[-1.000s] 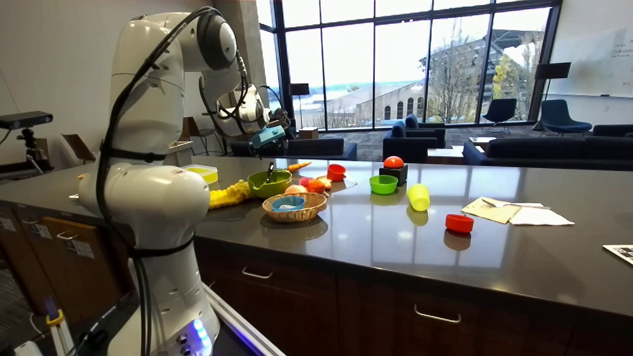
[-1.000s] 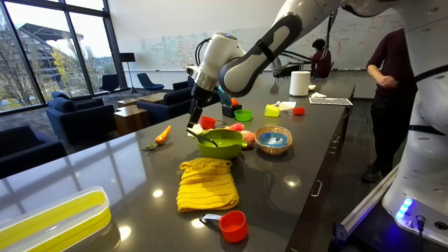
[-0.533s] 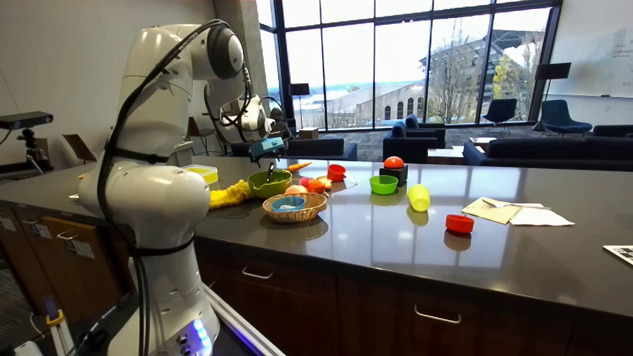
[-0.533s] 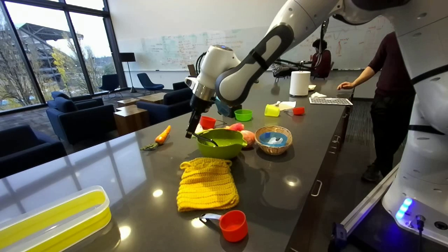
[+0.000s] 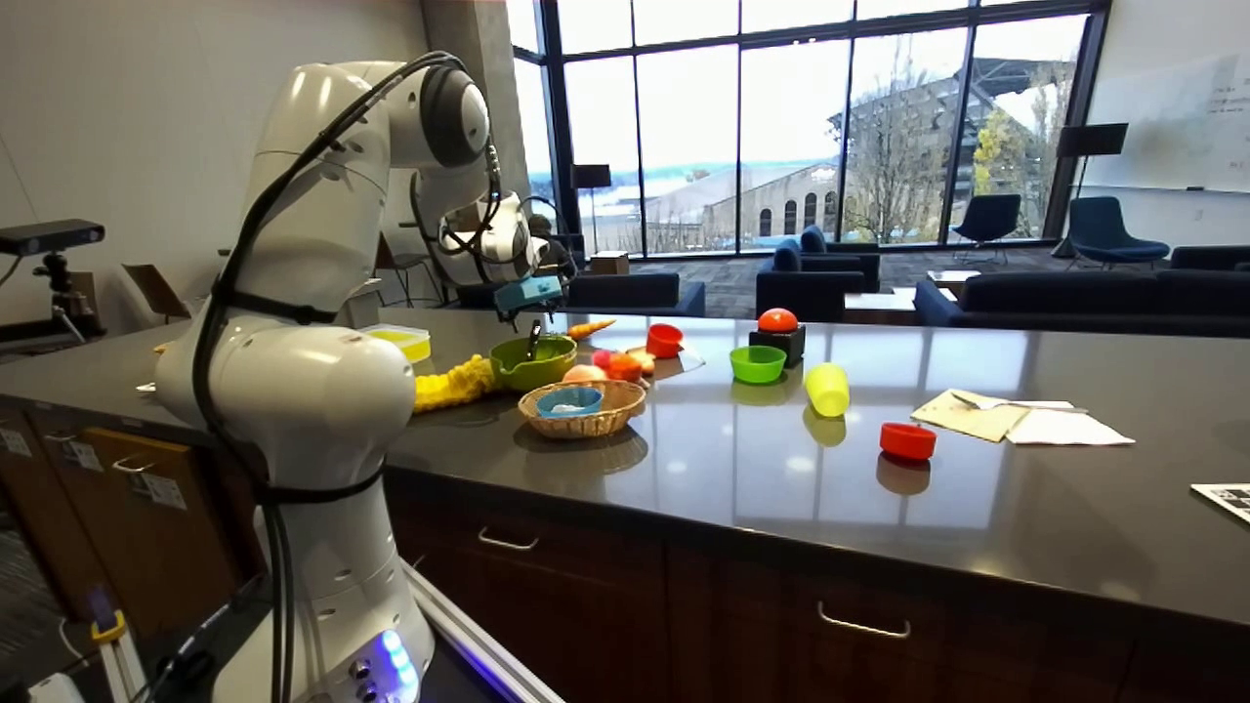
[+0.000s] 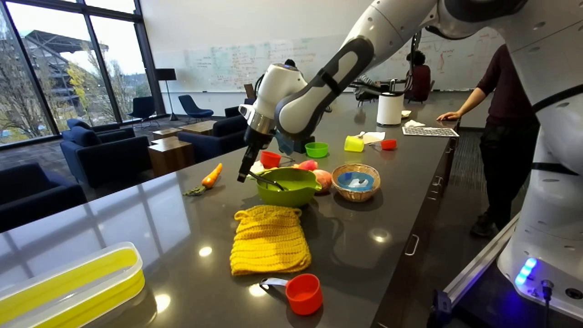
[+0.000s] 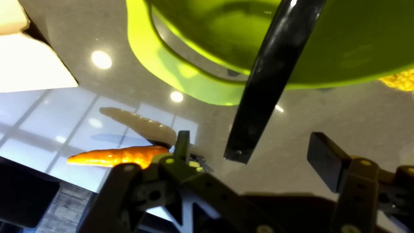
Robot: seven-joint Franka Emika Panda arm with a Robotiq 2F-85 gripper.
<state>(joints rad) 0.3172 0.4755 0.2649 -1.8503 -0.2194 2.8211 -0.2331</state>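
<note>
My gripper [image 7: 254, 152] stands open just above the end of a black utensil handle [image 7: 268, 87]. In the wrist view the handle's tip appears between the two fingers, with a gap on either side, so nothing is gripped. The handle slants out over the rim of a green bowl [image 7: 223, 94], which has a looped grip and also shows in both exterior views. The utensil's head, inside the bowl, is out of the wrist view. In an exterior view the gripper [image 6: 243, 176] hangs beside the handle [image 6: 266, 180] at the bowl's far left rim.
An orange carrot [image 6: 213, 176] lies left of the bowl. Close by are a yellow knitted cloth [image 6: 271, 241], a wicker basket [image 6: 373, 189] holding a blue bowl [image 6: 355, 181], and a pinkish fruit [image 6: 324, 180]. A red measuring cup [image 6: 304, 298] and a yellow container [image 6: 136, 273] sit nearer that camera.
The arm has come down, bringing the gripper lower and level with the utensil handle, slightly left in an exterior view. A person's hand has come to rest on the counter.
</note>
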